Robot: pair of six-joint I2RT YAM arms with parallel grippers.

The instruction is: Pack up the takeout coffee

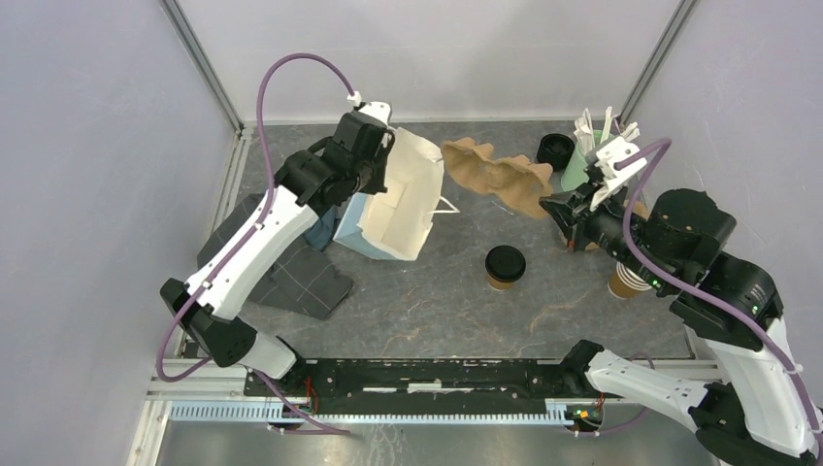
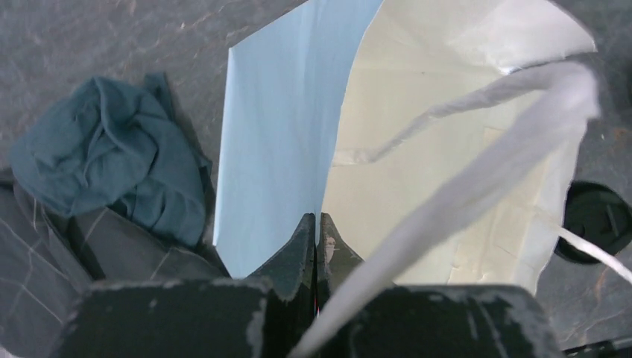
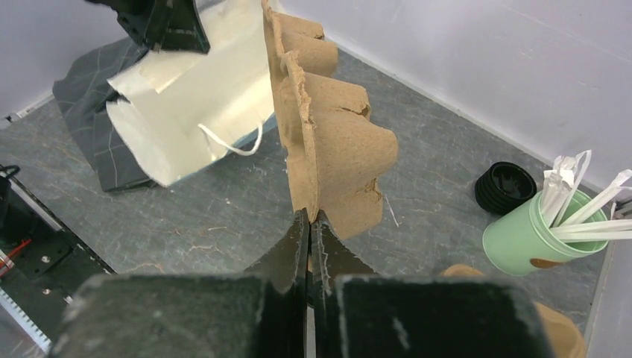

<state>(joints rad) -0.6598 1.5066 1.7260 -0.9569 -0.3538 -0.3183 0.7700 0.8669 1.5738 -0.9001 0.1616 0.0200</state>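
Observation:
The takeout coffee [image 1: 505, 266], a brown cup with a black lid, stands upright mid-table, apart from both grippers. My left gripper [image 1: 374, 146] [image 2: 316, 218] is shut on the rim of the light blue paper bag [image 1: 393, 199] [image 2: 283, 134], holding its mouth open toward the right. My right gripper [image 1: 561, 216] [image 3: 308, 214] is shut on the edge of the brown pulp cup carrier [image 1: 500, 175] [image 3: 328, 142] and holds it in the air between the bag and the back right corner. The coffee lid edge shows in the left wrist view [image 2: 596, 220].
A green cup of wrapped straws [image 1: 592, 155] [image 3: 533, 231] and a stack of black lids [image 1: 555, 149] [image 3: 505, 186] stand at the back right. Lidless paper cups [image 1: 629, 282] stand by my right arm. A dark cloth [image 1: 291, 272] and a teal cloth [image 2: 104, 149] lie left of the bag.

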